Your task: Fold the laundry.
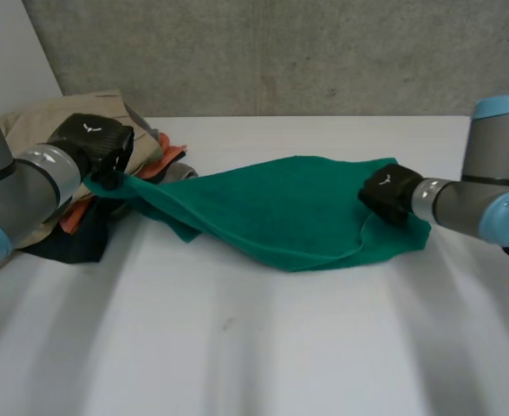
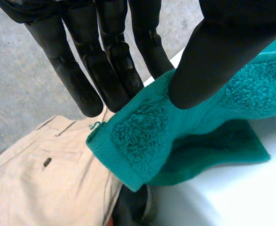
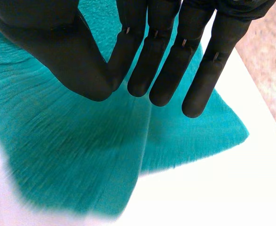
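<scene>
White table (image 1: 237, 347) lies bare nearest the camera and runs back to a rough grey concrete wall (image 1: 280, 52). One green towel (image 1: 280, 212) is stretched across the middle of the table between two hands. The left hand (image 1: 94, 143) pinches a towel corner between its thumb and straight fingers (image 2: 114, 70), holding it up just above the one pile of laundry (image 1: 29, 130) at the table's far left. The right hand (image 1: 388, 195) is on the towel near its opposite end, thumb closed against the fingers on a raised fold. In the pile, beige trousers (image 2: 43, 179) lie on top, with an orange piece (image 1: 169, 159) and a black garment (image 1: 76, 243) beneath.
</scene>
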`<action>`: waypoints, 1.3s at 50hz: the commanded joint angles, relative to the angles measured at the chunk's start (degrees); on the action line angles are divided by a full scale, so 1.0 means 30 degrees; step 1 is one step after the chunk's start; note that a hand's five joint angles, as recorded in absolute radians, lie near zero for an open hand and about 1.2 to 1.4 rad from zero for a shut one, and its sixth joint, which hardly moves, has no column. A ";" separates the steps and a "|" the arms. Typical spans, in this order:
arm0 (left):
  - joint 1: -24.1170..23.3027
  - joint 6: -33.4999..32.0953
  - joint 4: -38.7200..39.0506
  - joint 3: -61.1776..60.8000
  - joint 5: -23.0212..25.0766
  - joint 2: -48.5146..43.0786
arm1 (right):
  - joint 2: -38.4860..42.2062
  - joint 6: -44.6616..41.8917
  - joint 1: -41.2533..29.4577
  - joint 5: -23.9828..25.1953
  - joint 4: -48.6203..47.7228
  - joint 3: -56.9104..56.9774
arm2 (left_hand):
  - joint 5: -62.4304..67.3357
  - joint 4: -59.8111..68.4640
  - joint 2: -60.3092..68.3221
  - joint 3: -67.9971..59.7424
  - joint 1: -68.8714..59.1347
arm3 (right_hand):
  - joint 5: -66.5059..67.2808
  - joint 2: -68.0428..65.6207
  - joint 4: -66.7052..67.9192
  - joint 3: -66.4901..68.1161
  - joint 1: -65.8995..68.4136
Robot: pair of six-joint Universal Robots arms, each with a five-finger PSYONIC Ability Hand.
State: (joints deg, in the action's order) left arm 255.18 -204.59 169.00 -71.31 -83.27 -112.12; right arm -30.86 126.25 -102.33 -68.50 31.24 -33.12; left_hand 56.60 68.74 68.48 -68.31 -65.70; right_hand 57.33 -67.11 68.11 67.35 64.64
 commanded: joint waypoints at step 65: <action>0.0309 0.0226 -0.0463 -0.0867 0.0246 0.1512 | -0.1692 0.1188 0.0475 0.1067 -0.0832 -0.2869 | 0.4465 0.3753 0.3839 -0.3895 -0.4768 | 0.4223 -0.4297 0.3964 0.4216 0.5121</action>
State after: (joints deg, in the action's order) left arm 256.04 -204.00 167.76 -73.08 -82.51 -107.89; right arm -29.74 128.53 -102.87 -65.48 29.38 -35.10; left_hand 56.61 68.74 68.48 -68.31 -65.70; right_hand 57.77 -67.14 68.12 67.30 62.81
